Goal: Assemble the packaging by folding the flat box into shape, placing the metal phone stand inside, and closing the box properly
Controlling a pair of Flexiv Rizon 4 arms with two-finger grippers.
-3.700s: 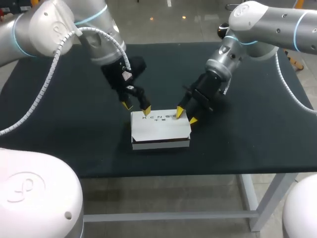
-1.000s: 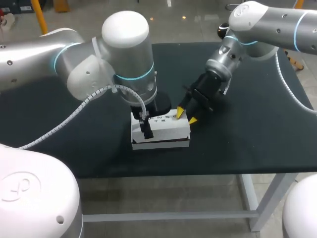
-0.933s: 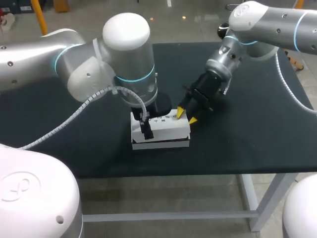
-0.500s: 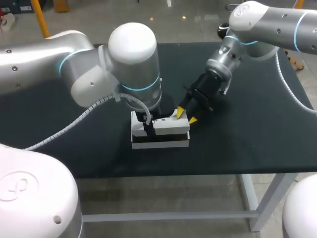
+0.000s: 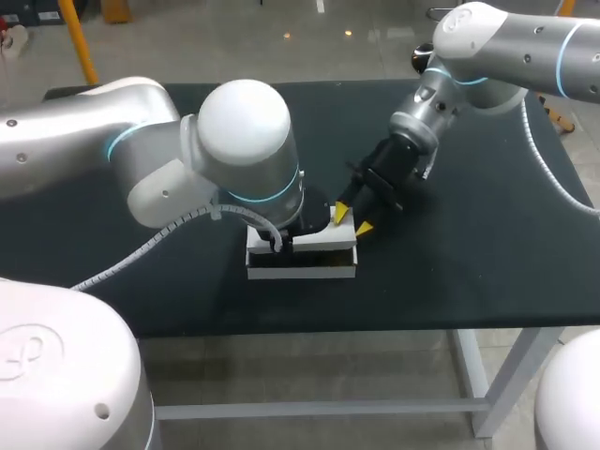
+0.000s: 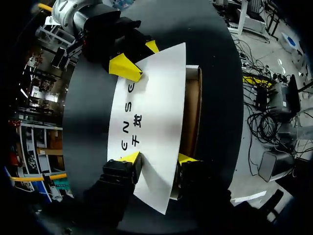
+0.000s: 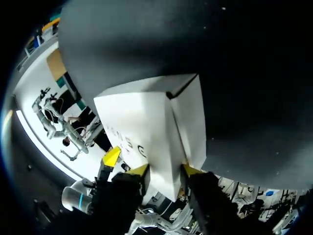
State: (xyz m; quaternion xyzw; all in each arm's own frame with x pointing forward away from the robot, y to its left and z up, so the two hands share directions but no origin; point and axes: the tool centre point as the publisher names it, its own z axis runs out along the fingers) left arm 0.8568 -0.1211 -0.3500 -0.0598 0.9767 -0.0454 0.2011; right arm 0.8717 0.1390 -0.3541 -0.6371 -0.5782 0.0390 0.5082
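1. Two grippers work on one box (image 5: 301, 271), which sits on the table (image 5: 469, 253), toward its front edge. The lid (image 6: 151, 107) is ajar, and brown interior shows along its free edge.
2. Right gripper (image 7: 164, 170): fingers pinch the box's end corner from both sides. Judged purpose: an anchor, so the box does not slide while the other arm works the lid.
3. Left gripper (image 6: 159, 157): fingers spread across the lid at the opposite end. One tip is on the top face, the other at the free edge. I can make out no pinch. Judged purpose: guiding the lid down to close.
4. Head view: the left arm (image 5: 216, 159) covers its own gripper and much of the lid. Only a dark gap under the lid shows.
5. Left wrist view supplies what is missing: both grippers, the whole lid and the open seam. The right wrist view also shows the corner grip.
6. Stand: not visible in any view, so I cannot confirm it is inside.
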